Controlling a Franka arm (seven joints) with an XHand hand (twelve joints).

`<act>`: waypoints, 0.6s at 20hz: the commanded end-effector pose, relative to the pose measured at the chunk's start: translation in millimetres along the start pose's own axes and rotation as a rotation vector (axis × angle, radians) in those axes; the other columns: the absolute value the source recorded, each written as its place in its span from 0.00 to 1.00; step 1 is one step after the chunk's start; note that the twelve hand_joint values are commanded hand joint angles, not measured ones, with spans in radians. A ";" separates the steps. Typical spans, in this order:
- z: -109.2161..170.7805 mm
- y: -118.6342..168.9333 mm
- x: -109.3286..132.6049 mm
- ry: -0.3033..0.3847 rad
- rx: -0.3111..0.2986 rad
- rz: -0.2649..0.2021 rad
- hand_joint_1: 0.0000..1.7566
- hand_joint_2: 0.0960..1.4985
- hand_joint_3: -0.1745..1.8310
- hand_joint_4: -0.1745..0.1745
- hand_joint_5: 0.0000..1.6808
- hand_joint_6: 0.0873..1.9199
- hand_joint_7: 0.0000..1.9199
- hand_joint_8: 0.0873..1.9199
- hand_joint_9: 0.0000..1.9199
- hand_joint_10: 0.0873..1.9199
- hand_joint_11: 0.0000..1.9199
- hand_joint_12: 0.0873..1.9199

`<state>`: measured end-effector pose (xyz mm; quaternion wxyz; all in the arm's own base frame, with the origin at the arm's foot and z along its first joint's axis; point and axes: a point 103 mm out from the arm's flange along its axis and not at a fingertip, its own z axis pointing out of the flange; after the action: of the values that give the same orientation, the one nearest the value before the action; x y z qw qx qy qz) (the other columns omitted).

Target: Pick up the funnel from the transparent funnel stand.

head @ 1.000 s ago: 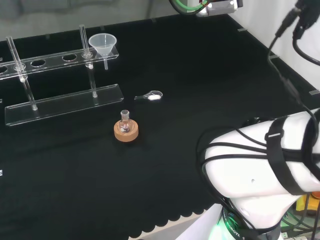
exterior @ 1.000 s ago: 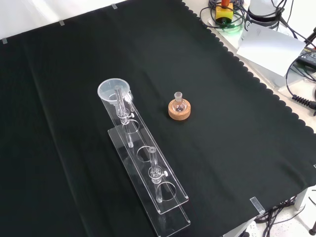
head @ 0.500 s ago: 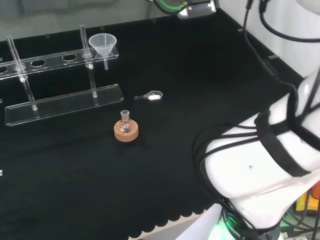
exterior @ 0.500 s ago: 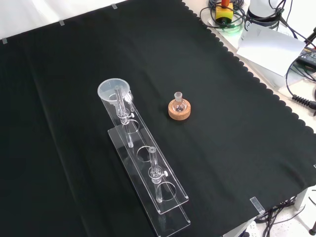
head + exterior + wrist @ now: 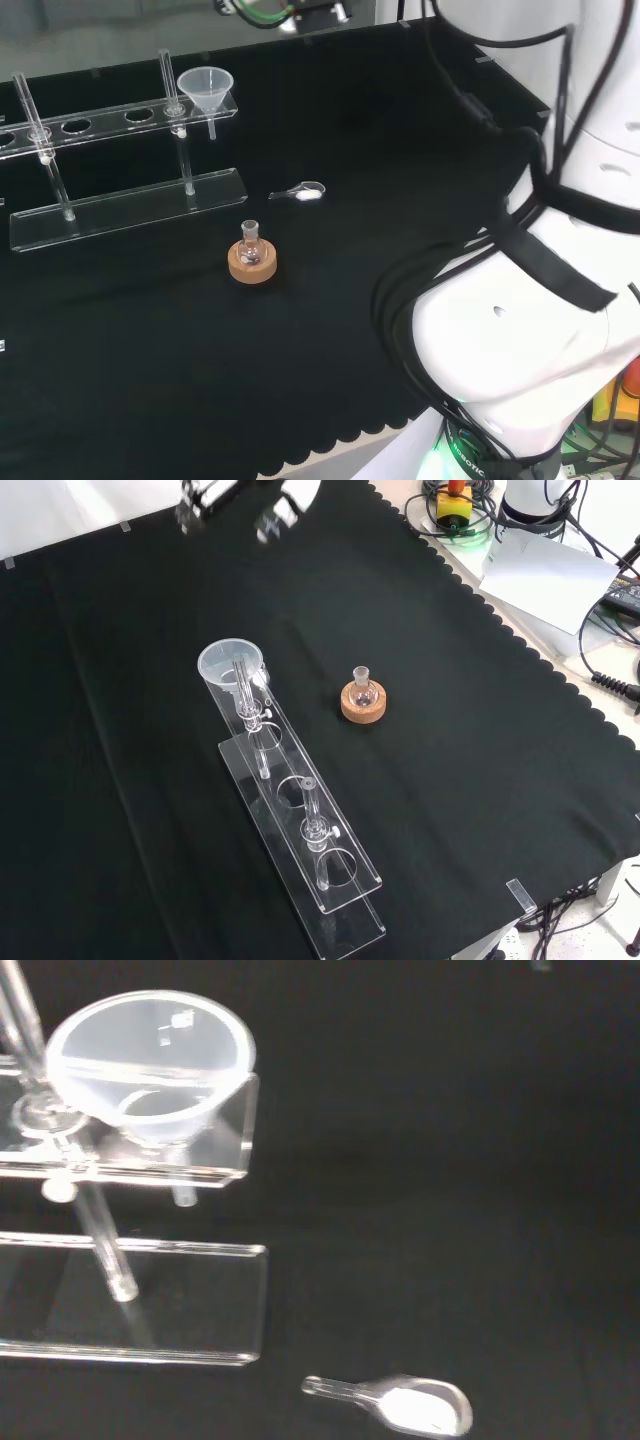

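On the black cloth bench, a clear plastic funnel [image 5: 205, 88] is sitting in the end hole of a transparent acrylic funnel stand [image 5: 125, 205], its spout hanging down through the upper shelf. Beside the stand's base, a small clear spoon holding white powder [image 5: 302, 192] is lying flat, and just beyond it a tiny round glass flask on a cork ring [image 5: 251, 260] is standing upright. The robot's black and white hand [image 5: 250, 500] is showing as a blur at the far edge of the front view, well apart from the funnel; whether its fingers are spread or curled cannot be told. The approach step appears to be under way (nothing is grasped yet). Next, the hand likely needs to be descending over the funnel's rim, closing around the cone, and lifting straight up so the spout clears the hole.
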<state>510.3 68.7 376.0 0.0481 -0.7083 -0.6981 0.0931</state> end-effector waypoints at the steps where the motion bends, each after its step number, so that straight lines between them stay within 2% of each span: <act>1: 23.8 29.3 67.9 -0.022 0.054 -0.089 0.00 0.76 0.22 0.53 0.14 0.00 0.06 0.20 0.14 0.28 0.05 0.69; 8: 42.1 49.5 71.5 -0.031 0.102 -0.126 0.01 0.74 0.22 0.51 0.13 0.00 0.06 0.21 0.14 0.28 0.04 0.70; 12: 50.9 61.3 66.9 -0.036 0.184 -0.127 0.12 0.65 0.19 0.47 0.12 0.00 0.04 0.27 0.12 0.33 0.02 0.72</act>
<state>552.2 130.4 322.1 0.0791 -0.6671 -0.7288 0.1322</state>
